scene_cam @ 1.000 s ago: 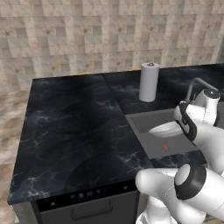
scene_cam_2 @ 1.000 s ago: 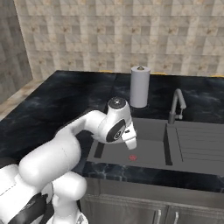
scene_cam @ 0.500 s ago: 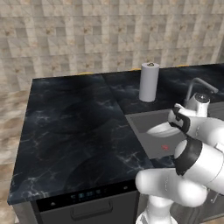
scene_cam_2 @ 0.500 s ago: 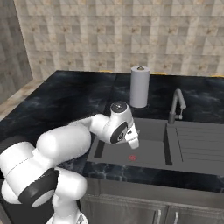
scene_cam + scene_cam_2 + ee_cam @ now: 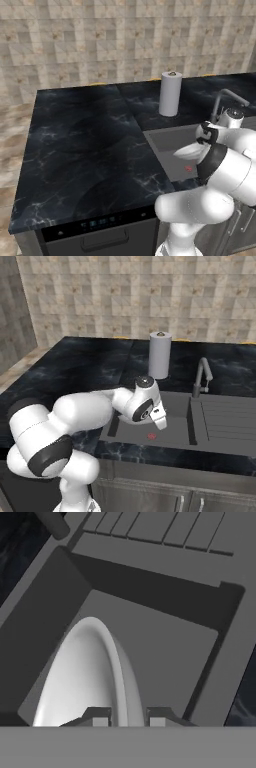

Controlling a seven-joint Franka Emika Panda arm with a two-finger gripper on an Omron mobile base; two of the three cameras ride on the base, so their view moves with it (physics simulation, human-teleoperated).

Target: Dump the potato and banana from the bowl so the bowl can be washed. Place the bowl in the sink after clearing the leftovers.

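The white bowl (image 5: 80, 677) stands tilted on its edge inside the grey sink (image 5: 165, 637), its light grey inside bare. My gripper (image 5: 129, 714) is shut on the bowl's rim, one fingertip on each side of it. From the left base view the bowl (image 5: 191, 150) hangs low in the sink (image 5: 162, 142), just under my hand (image 5: 209, 134). The potato and banana are out of view. In the right base view my arm reaches over the sink (image 5: 175, 423) and hides the bowl.
A paper towel roll (image 5: 170, 93) stands on the dark counter behind the sink. The curved faucet (image 5: 201, 376) rises at the sink's right rear, beside the ribbed drainboard (image 5: 225, 421). A small red drain mark (image 5: 151, 436) lies on the basin floor.
My hand with the bowl has shifted slightly right and lower into the sink. The arm's elbow has swung round. The gripper stays shut.
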